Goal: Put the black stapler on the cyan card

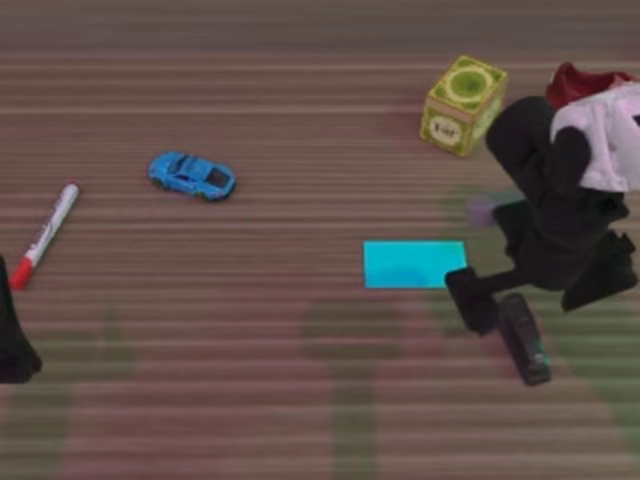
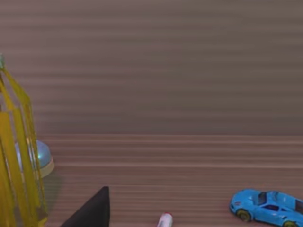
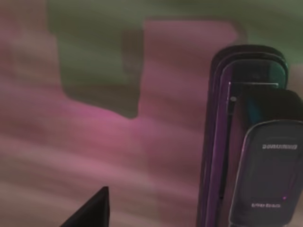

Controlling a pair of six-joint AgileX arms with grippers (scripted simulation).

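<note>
The black stapler (image 1: 525, 340) lies on the table just right of and nearer than the cyan card (image 1: 414, 264), apart from it. My right gripper (image 1: 532, 298) hangs open over the stapler's far end. One finger (image 1: 472, 300) stands between card and stapler. In the right wrist view the stapler (image 3: 251, 142) fills one side, and a single black fingertip (image 3: 94, 210) shows well clear of it with bare table between. The other finger is hidden. My left gripper (image 1: 15, 335) is parked at the table's left edge, holding nothing.
A blue toy car (image 1: 192, 175) and a red-capped white marker (image 1: 45, 235) lie at the left. A yellow-green box (image 1: 463, 104) stands behind the card at the right. The left wrist view shows the car (image 2: 267, 208), the marker's end (image 2: 164, 220) and a yellow frame (image 2: 19, 156).
</note>
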